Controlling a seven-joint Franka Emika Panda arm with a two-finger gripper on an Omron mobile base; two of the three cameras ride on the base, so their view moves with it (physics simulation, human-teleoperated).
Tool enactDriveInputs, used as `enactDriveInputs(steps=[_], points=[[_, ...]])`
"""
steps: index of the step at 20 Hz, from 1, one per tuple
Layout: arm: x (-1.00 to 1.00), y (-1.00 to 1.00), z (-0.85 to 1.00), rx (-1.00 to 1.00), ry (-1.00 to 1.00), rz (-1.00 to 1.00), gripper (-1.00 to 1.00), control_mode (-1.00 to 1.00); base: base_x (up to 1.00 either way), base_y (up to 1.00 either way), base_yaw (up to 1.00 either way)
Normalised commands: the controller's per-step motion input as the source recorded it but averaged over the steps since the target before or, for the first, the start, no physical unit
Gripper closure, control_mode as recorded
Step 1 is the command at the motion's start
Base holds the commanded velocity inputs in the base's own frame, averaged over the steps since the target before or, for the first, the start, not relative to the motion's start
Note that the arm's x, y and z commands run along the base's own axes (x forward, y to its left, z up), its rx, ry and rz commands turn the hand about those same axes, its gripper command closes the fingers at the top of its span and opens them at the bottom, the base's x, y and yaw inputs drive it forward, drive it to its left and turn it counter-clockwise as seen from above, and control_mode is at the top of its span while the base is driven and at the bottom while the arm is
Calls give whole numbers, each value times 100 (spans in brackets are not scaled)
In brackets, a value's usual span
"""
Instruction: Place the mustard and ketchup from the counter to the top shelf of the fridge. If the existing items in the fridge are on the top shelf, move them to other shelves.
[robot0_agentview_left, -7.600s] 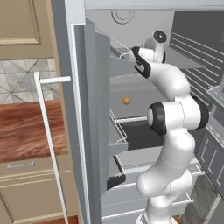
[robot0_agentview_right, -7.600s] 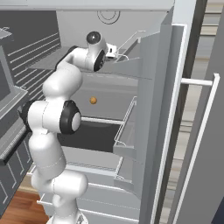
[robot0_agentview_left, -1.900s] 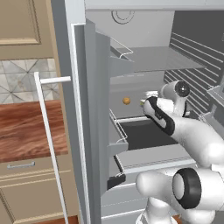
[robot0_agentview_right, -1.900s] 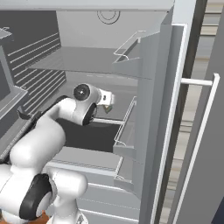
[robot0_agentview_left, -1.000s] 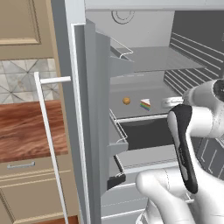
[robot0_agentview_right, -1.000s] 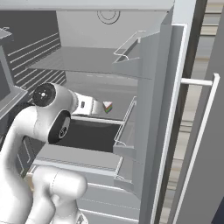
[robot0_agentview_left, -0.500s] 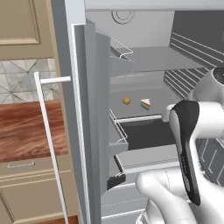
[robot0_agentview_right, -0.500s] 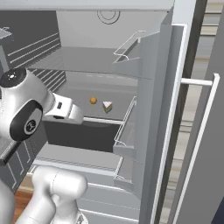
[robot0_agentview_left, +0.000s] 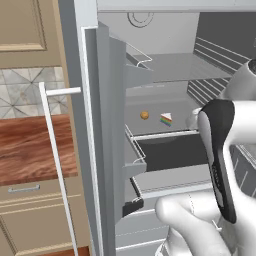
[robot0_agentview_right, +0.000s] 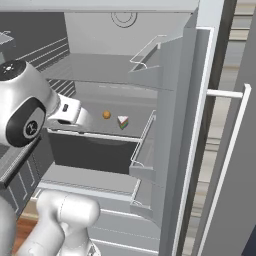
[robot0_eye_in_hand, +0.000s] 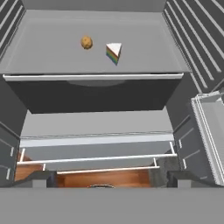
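Fridge (robot0_agentview_left: 105, 125) door wide open; cake wedge (robot0_agentview_left: 166, 119) and orange ball (robot0_agentview_left: 144, 115) sit side by side, apart, on a middle shelf (robot0_eye_in_hand: 52, 52), w/ the top shelf (robot0_agentview_left: 175, 67) above them bare — apparently cleared to make room for the bottles. Gripper (robot0_eye_in_hand: 107, 183) hangs in front of the middle shelf, jaws spread wide, holding nothing, free for the next pick. Mustard & ketchup can't be made out; counter (robot0_agentview_left: 30, 150) at left shows bare wood where visible.
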Motion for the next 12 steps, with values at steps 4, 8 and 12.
enactDriveInputs(steps=[4,8,12], points=[[-23,0,0,0,0,0,-100,100,-75,0,7],[0,0,0,0,0,0,-100,100,-100,19,16],[0,0,0,0,0,0,-100,100,-100,76,17]])
